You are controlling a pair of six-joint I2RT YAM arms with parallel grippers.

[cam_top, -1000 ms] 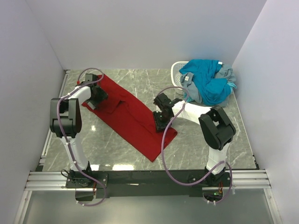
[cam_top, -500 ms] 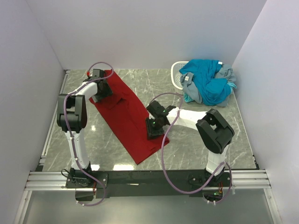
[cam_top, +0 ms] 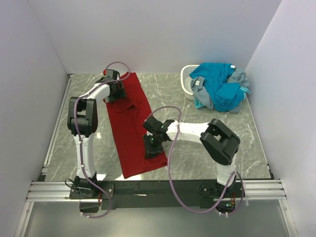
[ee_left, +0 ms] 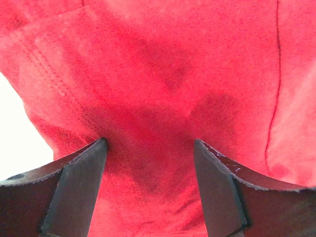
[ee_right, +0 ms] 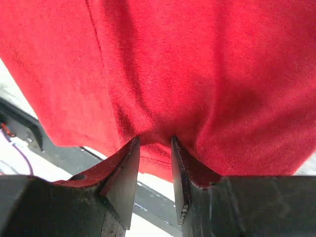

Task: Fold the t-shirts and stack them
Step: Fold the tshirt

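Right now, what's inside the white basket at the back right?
A bunched teal-blue shirt with grey cloth spills over the white basket. Only its left rim shows. Whatever lies beneath the pile, and how many shirts there are, is covered.

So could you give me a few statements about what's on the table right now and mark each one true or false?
1. The red t-shirt lies spread on the table. True.
2. The teal and grey shirts are folded in a neat stack. False: they sit in a crumpled heap at the white basket in the far right corner.
3. Both arms are at the red t-shirt. True: the left gripper is at its far end, the right gripper near its near end.
4. The right gripper's fingers are empty. False: red cloth is pinched between them.
5. The red t-shirt hangs in mid-air. False: it rests on the table.
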